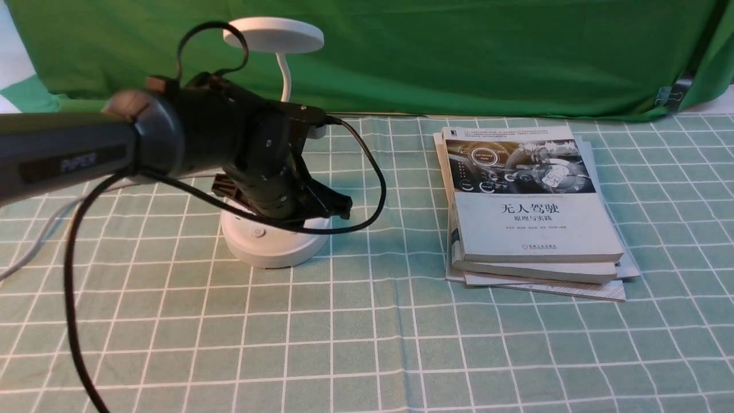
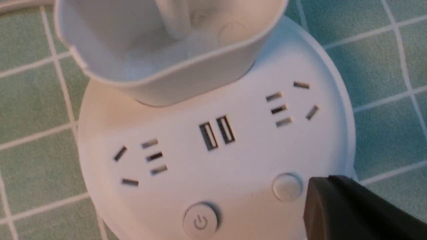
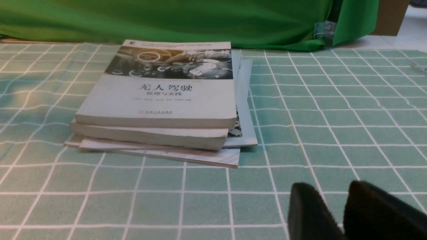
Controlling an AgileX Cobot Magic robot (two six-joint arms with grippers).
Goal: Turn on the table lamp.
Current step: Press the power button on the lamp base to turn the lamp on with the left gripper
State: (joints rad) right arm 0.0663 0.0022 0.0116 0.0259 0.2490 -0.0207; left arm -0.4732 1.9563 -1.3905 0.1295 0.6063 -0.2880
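Observation:
The white table lamp stands left of centre, its disc head point(image 1: 274, 34) unlit on a thin gooseneck point(image 1: 285, 74) over the round base point(image 1: 269, 249). My left gripper point(image 1: 343, 207) hangs shut just above the base's right side and holds nothing. In the left wrist view its dark tip point(image 2: 320, 190) sits right beside the plain round button point(image 2: 287, 186); I cannot tell if they touch. The power-symbol button point(image 2: 200, 220), two USB ports point(image 2: 217, 132) and cup holder point(image 2: 166, 50) show clearly. My right gripper point(image 3: 328, 195) is part open well above the cloth.
A stack of books point(image 1: 533, 206) lies to the right of the lamp, also ahead of the right gripper as the book stack point(image 3: 160, 100). The lamp's grey cord point(image 1: 34, 246) trails off left. Green backdrop cloth point(image 1: 459, 57) closes off the far table edge.

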